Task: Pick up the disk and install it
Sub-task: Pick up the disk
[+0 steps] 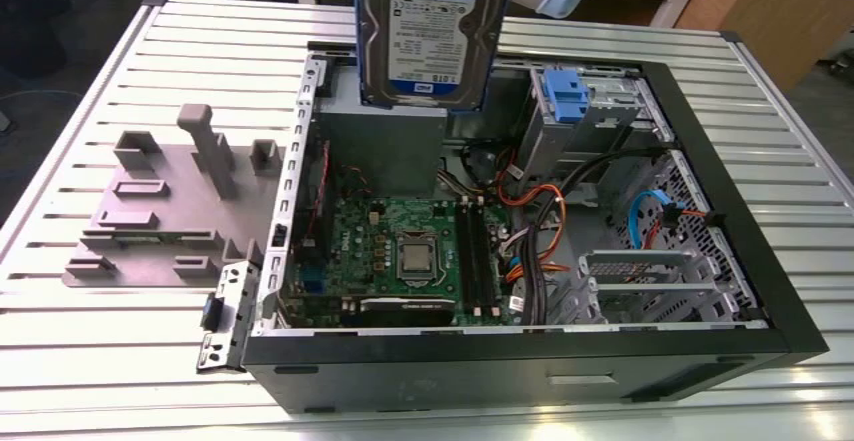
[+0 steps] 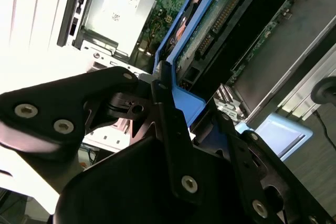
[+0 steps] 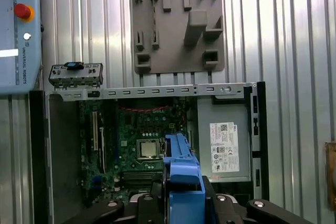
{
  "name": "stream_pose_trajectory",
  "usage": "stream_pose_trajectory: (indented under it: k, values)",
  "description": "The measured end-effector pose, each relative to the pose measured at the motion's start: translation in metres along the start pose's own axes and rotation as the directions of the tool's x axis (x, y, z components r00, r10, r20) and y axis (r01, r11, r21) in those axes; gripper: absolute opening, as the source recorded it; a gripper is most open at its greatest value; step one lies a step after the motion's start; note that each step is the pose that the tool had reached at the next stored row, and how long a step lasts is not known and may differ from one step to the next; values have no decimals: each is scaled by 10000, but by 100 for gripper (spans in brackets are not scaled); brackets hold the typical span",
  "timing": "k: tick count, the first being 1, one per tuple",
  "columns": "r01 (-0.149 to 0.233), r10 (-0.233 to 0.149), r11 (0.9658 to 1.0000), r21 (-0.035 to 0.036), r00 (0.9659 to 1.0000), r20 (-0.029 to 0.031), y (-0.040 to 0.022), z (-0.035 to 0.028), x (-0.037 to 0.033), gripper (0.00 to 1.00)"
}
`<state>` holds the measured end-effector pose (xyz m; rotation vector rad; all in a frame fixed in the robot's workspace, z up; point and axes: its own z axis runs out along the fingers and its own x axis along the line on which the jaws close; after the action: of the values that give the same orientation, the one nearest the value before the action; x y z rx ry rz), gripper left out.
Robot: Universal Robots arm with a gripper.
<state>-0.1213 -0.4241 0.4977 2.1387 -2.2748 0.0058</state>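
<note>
Jaws closed on the disk (image 2: pixel 220 19), black fingers (image 2: pixel 160 85) clamped against its blue carrier frame (image 3: pixel 184 182). In the exterior view the disk (image 1: pixel 430 31) hangs on edge, label facing the camera, raised above the far part of the open computer case (image 1: pixel 787 291) and clear of it.

Below the disk in the first wrist view: motherboard (image 3: pixel 131 145) with the CPU (image 3: pixel 148 149) bare, and the grey power supply (image 3: pixel 224 140) with a white sticker just beside it. In the exterior view, orange and black cables (image 1: pixel 534 206) run between the motherboard (image 1: pixel 387 231) and a grey metal drive cage (image 1: pixel 641 281) on the exterior view's right. A blue latch (image 1: pixel 567 96) sits on another cage at the far corner.

Front panel bracket (image 1: pixel 220 321) hangs off the case on the exterior view's left. Beyond it, a grey fixture plate (image 1: pixel 160 211) with upright blocks lies flat on the slatted metal table (image 1: pixel 107 371), near the case but apart from it.
</note>
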Motion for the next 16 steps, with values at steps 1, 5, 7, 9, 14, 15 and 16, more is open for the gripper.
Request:
stream_pose_trajectory:
  k: [1,5,7,9,14,15,16]
  values:
    - [0,0,10000,0,10000,0,-19,0,3,36]
    - [-1,1,10000,0,10000,0,-85,0,12,36]
    - [-1,1,10000,0,10000,-1,-119,0,15,36]
    - [0,0,10000,1,10000,1,-150,0,18,36]
    - [0,0,10000,0,10000,0,-225,0,23,36]
    - [0,0,10000,0,10000,0,-238,0,23,36]
    - [0,0,10000,0,10000,0,-253,0,24,36]
